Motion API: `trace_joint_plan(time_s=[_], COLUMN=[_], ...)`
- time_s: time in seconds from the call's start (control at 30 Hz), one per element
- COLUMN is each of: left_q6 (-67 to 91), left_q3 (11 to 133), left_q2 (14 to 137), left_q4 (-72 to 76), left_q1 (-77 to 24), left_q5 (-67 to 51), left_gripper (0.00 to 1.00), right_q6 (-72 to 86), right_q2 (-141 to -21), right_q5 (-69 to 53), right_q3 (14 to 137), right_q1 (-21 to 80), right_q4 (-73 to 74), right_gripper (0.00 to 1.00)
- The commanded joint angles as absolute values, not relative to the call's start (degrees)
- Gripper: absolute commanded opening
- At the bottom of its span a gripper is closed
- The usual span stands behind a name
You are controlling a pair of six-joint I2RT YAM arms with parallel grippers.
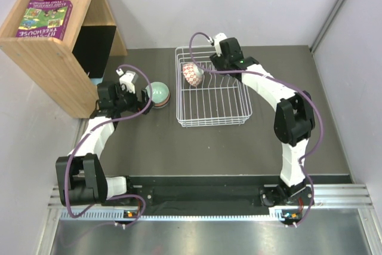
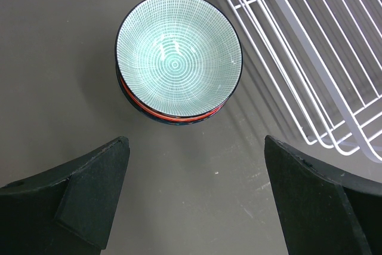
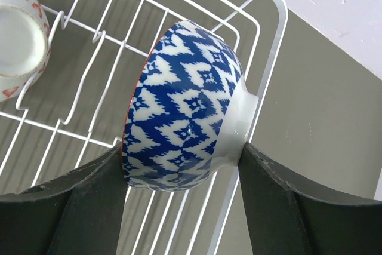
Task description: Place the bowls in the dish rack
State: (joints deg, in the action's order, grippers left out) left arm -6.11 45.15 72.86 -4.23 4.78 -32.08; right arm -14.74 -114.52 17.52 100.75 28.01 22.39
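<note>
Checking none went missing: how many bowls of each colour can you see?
1 red-and-white bowl
1 blue-and-white bowl
1 pale green bowl
1 orange-red bowl, only its rim showing
1 dark-rimmed bowl, under the orange-red one
Total: 5 in view; another may hide under the green one.

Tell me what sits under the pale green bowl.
Stacked bowls: an orange-red rim and a dark rim below it show. The pale green bowl covers the rest.

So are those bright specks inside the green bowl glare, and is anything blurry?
Left wrist view: yes, small white glints of overhead light on the pale green bowl's glaze. Right wrist view: sharp, with one faint glint on the blue-and-white bowl. Top view: even light, and the walls lean as through a wide lens.
</note>
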Motion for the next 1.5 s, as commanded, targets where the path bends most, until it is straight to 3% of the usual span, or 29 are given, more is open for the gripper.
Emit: trace_joint_plan(time_s=[0.0,0.6,0.63,0.77,0.87,1.1,1.17,1.47], left_q6=[-5.80,-5.63,-5.63,-5.63,-5.63,-5.62,-5.63,-6.15], left_q3=[44.82,44.74,44.74,44.74,44.74,44.65,44.65,45.61], left_q2=[71.10,71.46,71.46,71.46,71.63,71.72,71.81,72.94], left_q4=[-1.41,-1.41,-1.49,-1.32,-1.32,-1.41,-1.32,-1.67], left_q1=[5.19,5.54,5.54,5.63,5.71,5.80,5.80,5.89], left_q5=[-33.22,-33.75,-33.75,-33.84,-33.93,-34.10,-34.10,-34.19], left_gripper=[0.99,0.99,0.99,0.99,0.99,0.99,0.99,0.99], right_q6=[-15.73,-18.37,-18.63,-19.16,-19.25,-19.51,-19.60,-20.21], right_q2=[-115.04,-120.06,-120.32,-121.29,-121.64,-121.55,-121.12,-117.78], right_q5=[18.28,20.91,20.92,21.27,21.80,21.88,21.80,21.45], right_q3=[101.25,104.15,104.32,104.94,105.29,107.05,107.66,110.48], right_q1=[29.09,31.29,31.46,31.82,32.08,32.25,32.17,32.25], right_q4=[19.60,20.65,20.74,21.36,21.62,22.76,23.20,24.87], right_gripper=[0.00,0.02,0.05,0.46,0.67,0.94,1.00,1.00])
